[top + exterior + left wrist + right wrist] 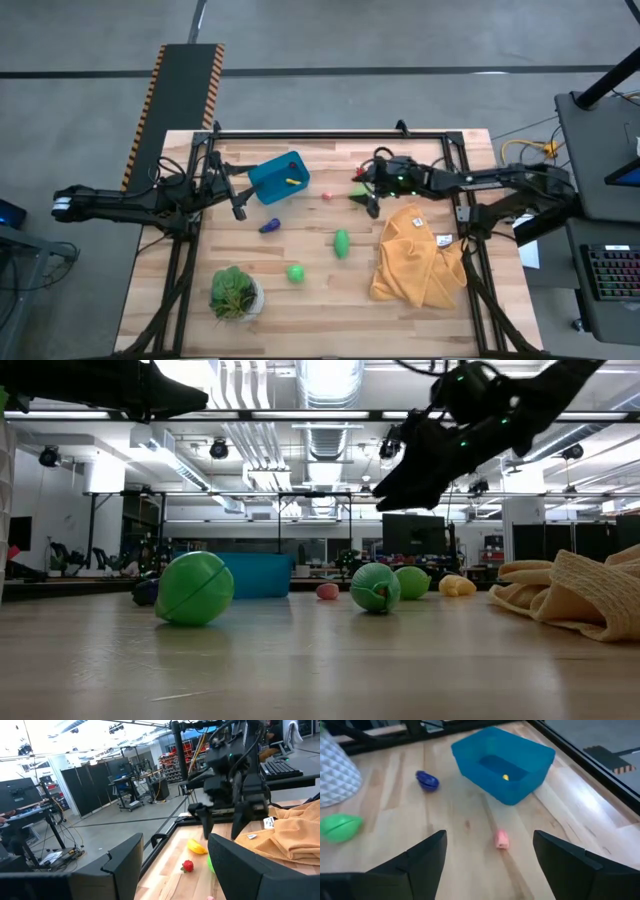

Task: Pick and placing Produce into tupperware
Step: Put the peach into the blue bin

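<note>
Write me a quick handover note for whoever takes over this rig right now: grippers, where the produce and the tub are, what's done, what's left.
Right gripper: open, empty, raised over the table's back middle.
Left gripper: open, empty, waiting beside the blue tub.
Done: one yellow piece and one dark piece lie inside the tub.
Left on the table: pink piece, purple eggplant, two green pieces, plus a yellow piece, a red piece and another green one under the right gripper.
Next, probably: the pink piece, nearest ahead of the right gripper.
</note>
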Robot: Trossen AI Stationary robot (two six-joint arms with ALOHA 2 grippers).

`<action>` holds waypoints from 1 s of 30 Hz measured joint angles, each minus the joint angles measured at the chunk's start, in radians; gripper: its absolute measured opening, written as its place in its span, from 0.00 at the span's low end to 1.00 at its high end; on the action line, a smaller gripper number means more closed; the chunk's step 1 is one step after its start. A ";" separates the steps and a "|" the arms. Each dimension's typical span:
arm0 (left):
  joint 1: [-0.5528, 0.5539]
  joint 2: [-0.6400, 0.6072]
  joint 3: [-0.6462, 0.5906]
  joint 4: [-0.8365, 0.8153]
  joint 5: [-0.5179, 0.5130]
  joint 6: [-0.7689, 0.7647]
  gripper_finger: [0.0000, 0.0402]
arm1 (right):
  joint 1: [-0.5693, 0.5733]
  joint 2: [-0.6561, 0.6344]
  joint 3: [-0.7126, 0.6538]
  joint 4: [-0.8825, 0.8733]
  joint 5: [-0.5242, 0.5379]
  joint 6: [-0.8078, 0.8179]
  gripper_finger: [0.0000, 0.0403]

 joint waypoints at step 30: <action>0.000 0.000 0.000 -0.003 0.000 0.000 0.52 | -0.024 0.676 0.680 -0.605 -0.002 -0.136 0.66</action>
